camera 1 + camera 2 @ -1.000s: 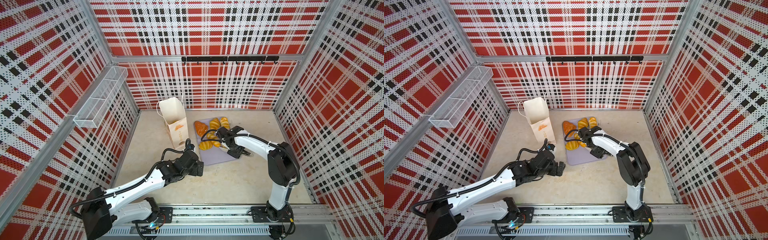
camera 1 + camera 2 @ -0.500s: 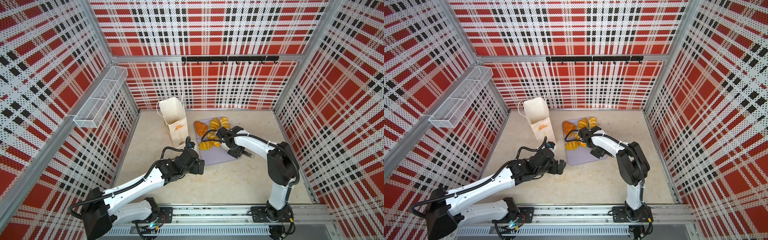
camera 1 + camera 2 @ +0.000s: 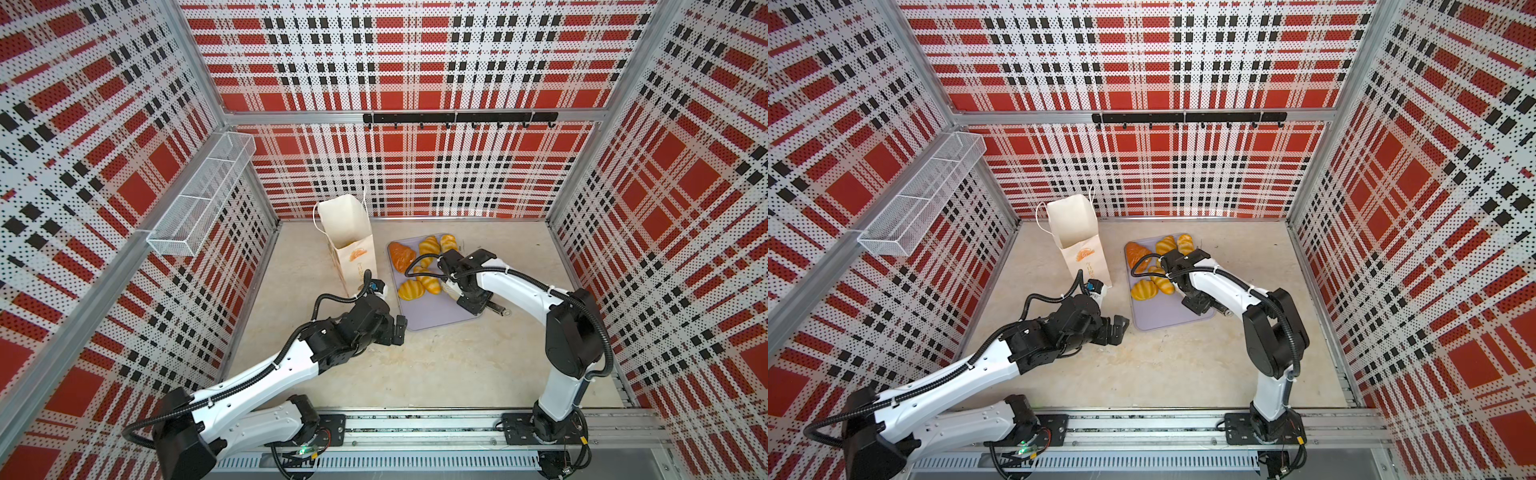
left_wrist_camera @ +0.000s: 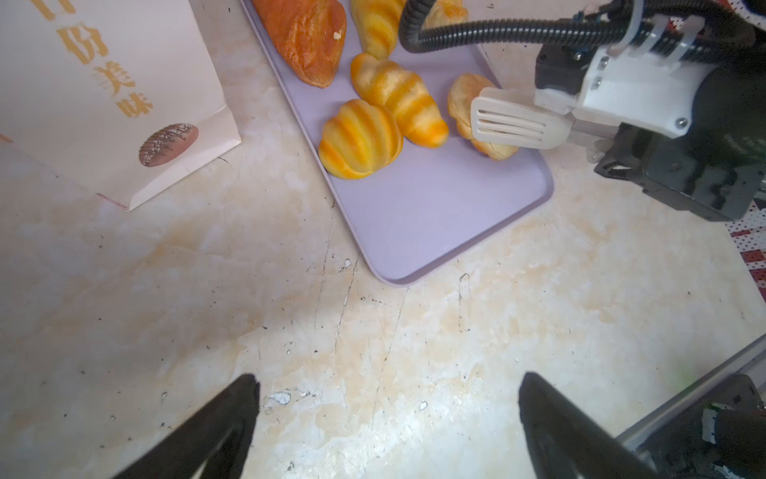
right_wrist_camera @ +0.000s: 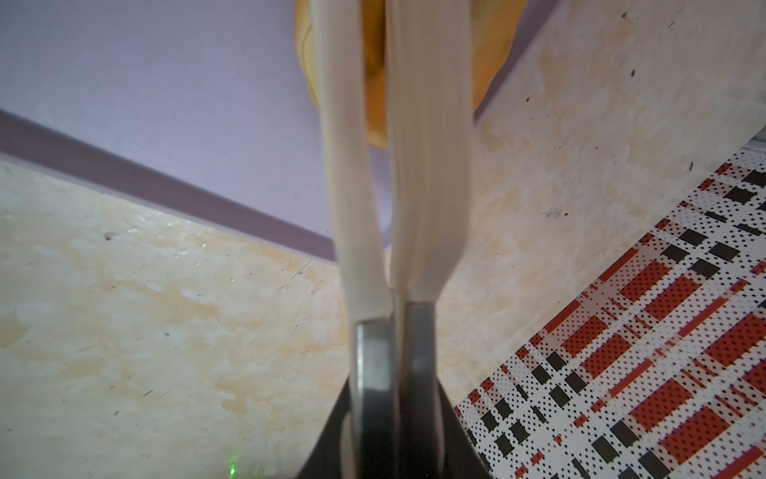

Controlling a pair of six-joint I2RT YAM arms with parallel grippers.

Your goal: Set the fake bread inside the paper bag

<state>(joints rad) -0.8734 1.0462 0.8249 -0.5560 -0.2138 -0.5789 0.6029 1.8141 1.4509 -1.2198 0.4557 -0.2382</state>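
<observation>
In both top views the right arm is covering part of the tray, so the number of pastries on it is hard to count. The inside of the paper bag is too shadowed to read. The bag is standing upright just left of the tray. The right gripper is hanging low over the tray's right side, with its grip hidden under the wrist. The left gripper is hovering beside the tray's near left corner, apart from the bread.

In the left wrist view the frame edge is cutting off the bag and the far pastries. The left gripper's fingers are standing wide apart over the bare table, holding nothing. The right gripper is clamping white tongs, and one slotted blade is hovering over a pale roll at the tray's right edge.

The right wrist view is blurring. The two blades are closing above that roll and hiding most of it.

Compared with a second ago, both arms are sitting almost where they were, and the bag, tray and pastries are lying unchanged.
</observation>
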